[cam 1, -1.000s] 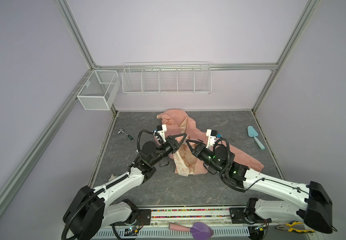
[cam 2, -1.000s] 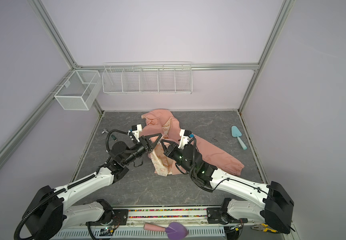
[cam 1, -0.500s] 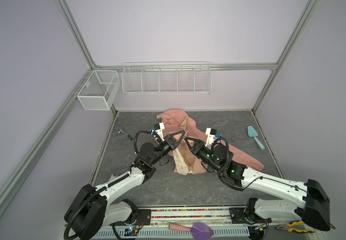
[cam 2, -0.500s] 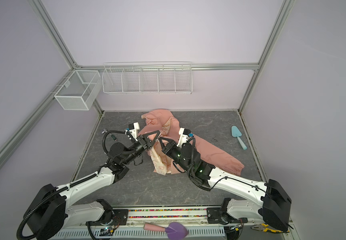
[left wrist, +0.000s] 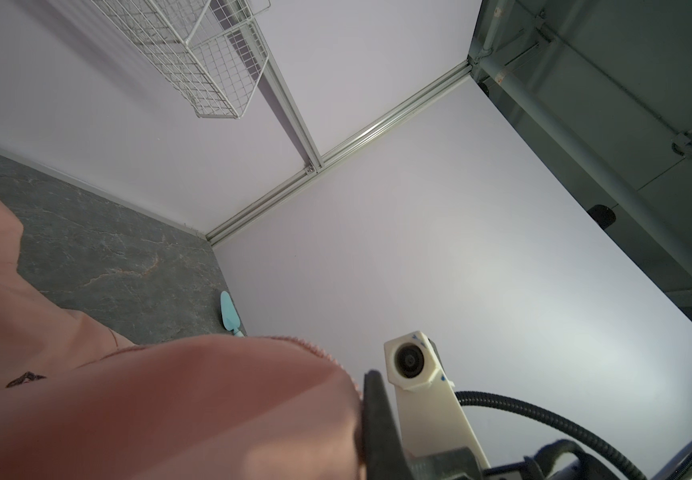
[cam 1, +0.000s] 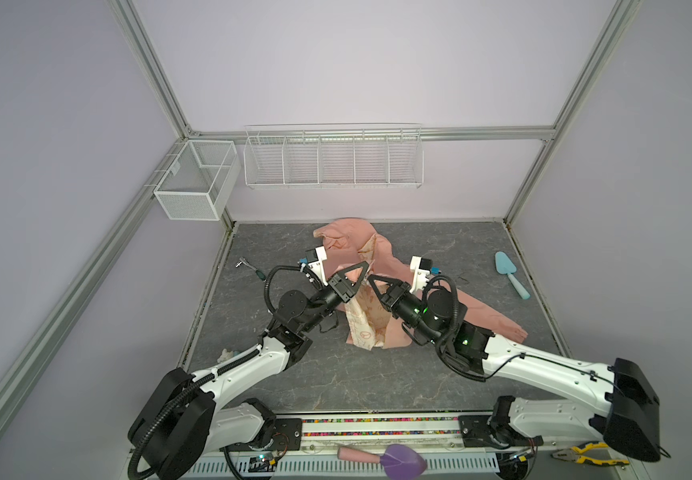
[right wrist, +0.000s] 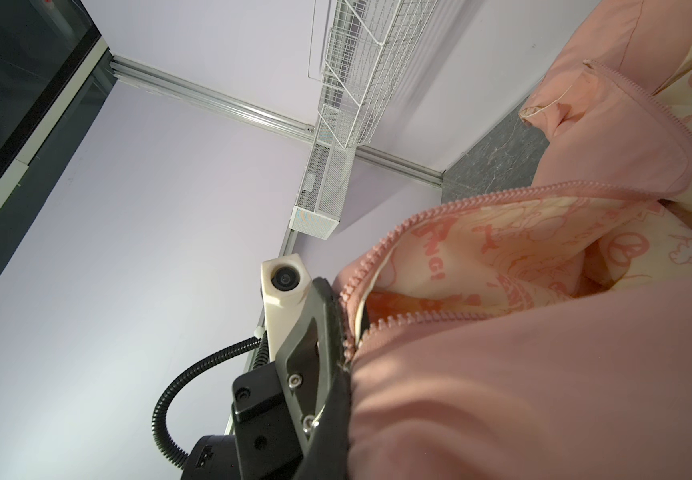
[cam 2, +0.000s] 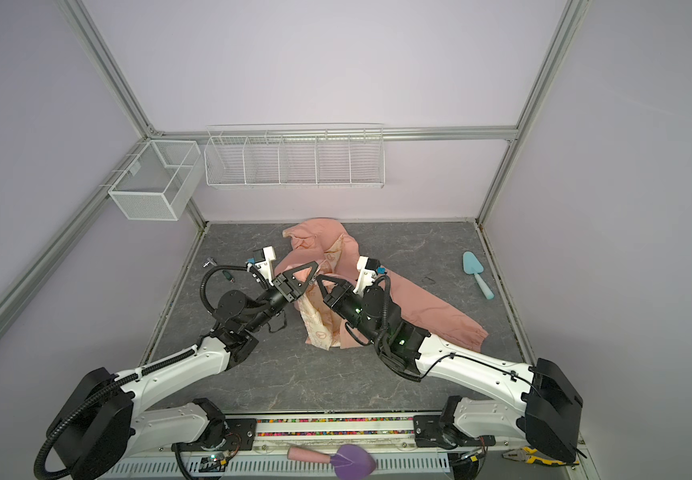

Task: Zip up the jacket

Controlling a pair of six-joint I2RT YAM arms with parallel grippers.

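The left pincer is pressed together on a raised fold of the jacket, nipping it at the open front edge. The right wrist view shows this pincer tight against the pink zipper teeth. The jacket is salmon pink with a cream lining printed in pink cartoons, and its front stands unzipped, the two toothed edges parted. Below both pincers the lining hangs in a loose fold down to the grey table. Beyond them, toward the back wall, the rest of the cloth lies in a crumpled heap. Just to the right, tip almost meeting tip, the right pincer is likewise clamped on pink cloth; the left wrist view shows its black finger pressed against the fabric. To the right of this pincer a sleeve runs flat across the table, and well past it lies a teal trowel. Compared with a second ago, both pincers have risen slightly and drawn a little toward the back wall, still gripping, while the hanging fold's lower end rests about where it was.
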